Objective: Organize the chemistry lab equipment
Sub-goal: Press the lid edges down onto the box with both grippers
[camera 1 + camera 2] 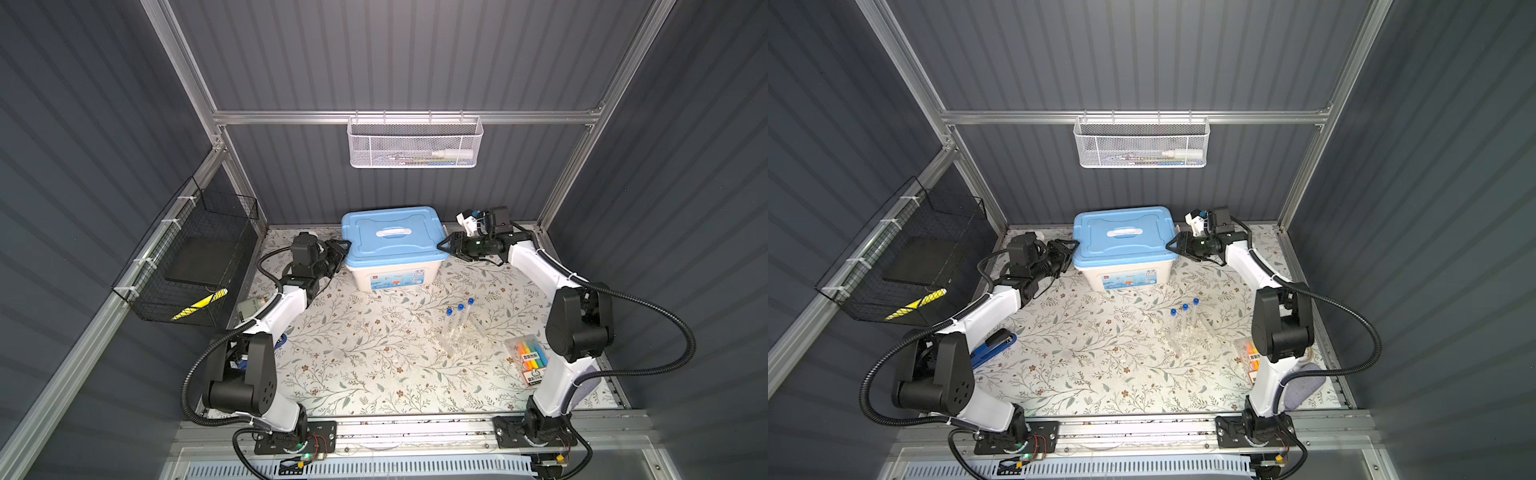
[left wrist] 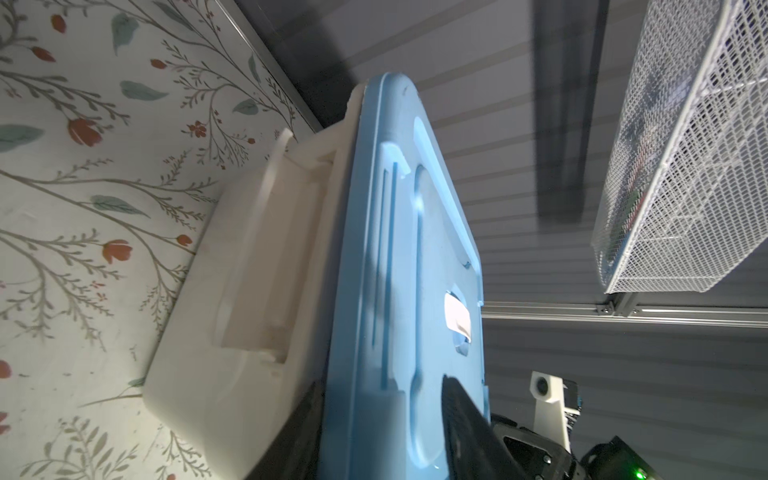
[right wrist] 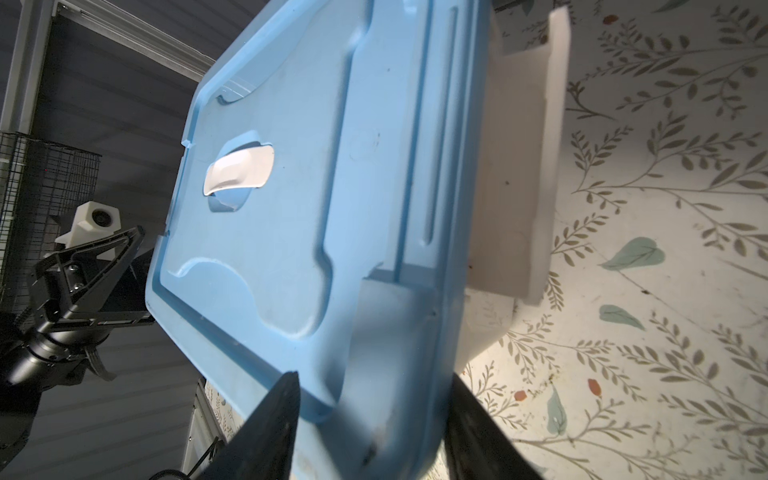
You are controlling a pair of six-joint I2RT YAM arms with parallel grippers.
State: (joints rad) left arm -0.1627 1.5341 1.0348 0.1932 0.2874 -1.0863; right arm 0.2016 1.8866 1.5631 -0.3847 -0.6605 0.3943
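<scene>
Floral worktop (image 1: 353, 365): left gripper (image 1: 343, 251) and right gripper (image 1: 444, 246) flank the blue lid (image 1: 386, 249), jaws astride its rims; clamped or not, I cannot tell. Raise both ends level.

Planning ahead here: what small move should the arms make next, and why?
Probably close both on the lid rim: the left gripper and right gripper straddle its opposite ends, it covers the box, and the test tubes sit outside on the table.

Smooth plastic lid (image 1: 374, 249), 3 clear tubes (image 1: 460, 323) (plastic caps (image 1: 460, 307))
</scene>
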